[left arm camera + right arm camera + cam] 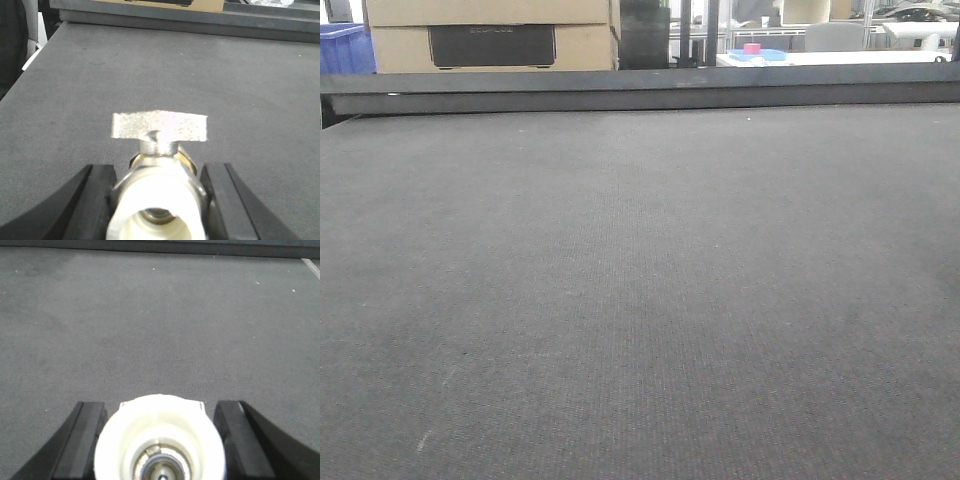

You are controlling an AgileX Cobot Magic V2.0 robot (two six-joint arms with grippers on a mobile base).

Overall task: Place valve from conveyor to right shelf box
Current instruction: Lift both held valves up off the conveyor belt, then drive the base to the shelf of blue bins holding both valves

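Cardboard box (582,46) — blue crate (342,50).

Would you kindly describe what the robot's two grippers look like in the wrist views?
The left gripper and right gripper look alike: matte black, wedge-shaped fingers with flat inner faces. No cables or markings show, and the arms are out of view.

Left claw (158,171) gripping valve (159,126), conveyor (150,65) beyond

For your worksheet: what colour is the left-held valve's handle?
The handle is silver-grey; best in left wrist view.
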